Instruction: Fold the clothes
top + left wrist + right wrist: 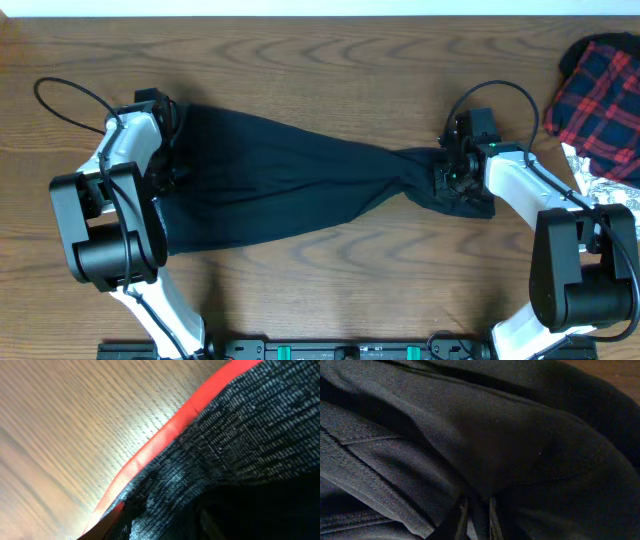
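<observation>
The right gripper (477, 521) has its jaws closed on a pinch of the black trousers (290, 185) at their bunched leg ends; the left gripper (165, 135) sits at the grey-flecked, red-edged waistband (240, 435), its jaws partly open. The trousers lie stretched lengthwise across the bench (330, 300), so no fold looks made and all the folding remains. Farther off lies a plaid garment (600, 95); no label or writing is readable.
</observation>
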Action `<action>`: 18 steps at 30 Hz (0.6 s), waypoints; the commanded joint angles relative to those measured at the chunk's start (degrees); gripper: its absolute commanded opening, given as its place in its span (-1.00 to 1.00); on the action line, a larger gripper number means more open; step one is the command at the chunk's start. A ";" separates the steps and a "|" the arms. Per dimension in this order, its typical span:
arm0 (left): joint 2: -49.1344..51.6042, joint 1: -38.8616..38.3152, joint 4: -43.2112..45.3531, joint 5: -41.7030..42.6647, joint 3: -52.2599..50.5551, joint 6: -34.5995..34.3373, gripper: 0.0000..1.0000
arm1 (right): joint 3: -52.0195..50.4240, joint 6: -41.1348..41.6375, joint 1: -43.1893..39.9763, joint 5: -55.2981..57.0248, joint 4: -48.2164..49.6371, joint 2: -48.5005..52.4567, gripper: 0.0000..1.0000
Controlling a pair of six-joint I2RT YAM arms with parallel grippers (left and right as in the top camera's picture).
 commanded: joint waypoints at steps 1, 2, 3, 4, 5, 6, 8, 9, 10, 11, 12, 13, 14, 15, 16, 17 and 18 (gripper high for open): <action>0.39 -0.85 -0.61 5.03 -0.37 2.27 -0.13 | -1.51 -0.11 -0.52 1.68 -0.55 3.74 -0.71; 0.31 -1.20 -0.70 5.92 -0.37 2.29 -0.14 | -1.51 -0.11 -0.52 1.68 -0.52 3.74 -0.71; 0.26 -1.57 -0.70 6.45 -0.37 2.29 -0.14 | -1.51 -0.11 -0.52 1.68 -0.48 3.74 -0.71; 0.15 -2.10 -0.68 6.82 -0.37 2.34 -0.14 | -1.51 -0.11 -0.55 1.70 -0.37 3.74 -0.71; -0.04 -2.58 -0.48 7.19 -0.37 3.10 -0.14 | -1.51 -0.11 -0.55 1.70 0.00 3.72 -0.72; -0.17 -3.08 -0.22 7.63 -0.37 3.98 -0.14 | -1.40 -0.11 -0.63 1.70 0.37 3.67 -0.72; -0.57 -4.02 0.20 7.82 -0.24 4.63 -0.13 | -0.44 -0.11 -1.01 1.68 0.92 3.61 -0.69; -0.87 -4.59 0.37 7.82 -0.22 4.63 -0.13 | 0.55 -0.11 -1.29 1.68 0.90 3.58 -0.68; -1.14 -5.07 0.55 7.82 -0.22 4.63 -0.13 | 1.64 -0.11 -1.55 1.68 0.81 3.58 -0.67; -1.36 -5.62 0.63 7.82 -0.22 4.63 -0.12 | 2.93 -0.11 -1.86 1.70 0.63 3.58 -0.61; -1.64 -6.32 0.76 7.80 -0.22 4.66 -0.12 | 4.92 -0.11 -2.36 1.70 0.35 3.58 -0.57; -1.68 -6.82 0.76 7.80 -0.22 4.66 -0.12 | 6.54 -0.09 -2.71 1.70 -0.07 3.58 -0.55; -1.75 -7.28 0.72 7.80 -0.22 4.68 -0.12 | 8.26 -0.07 -3.04 1.68 -0.66 3.58 -0.55; -1.75 -7.72 0.66 7.80 -0.22 4.90 -0.11 | 10.43 -0.04 -3.32 1.64 -1.68 3.58 -0.55; -1.75 -8.04 0.52 7.78 -0.22 4.90 -0.11 | 12.28 -0.04 -3.43 1.64 -2.78 3.58 -0.54; -1.75 -8.31 0.44 7.78 -0.22 4.87 -0.12 | 14.12 -0.09 -3.43 1.64 -4.00 3.58 -0.54; -1.75 -8.55 0.33 7.78 -0.22 4.85 -0.12 | 16.20 -0.11 -3.43 1.66 -5.55 3.58 -0.54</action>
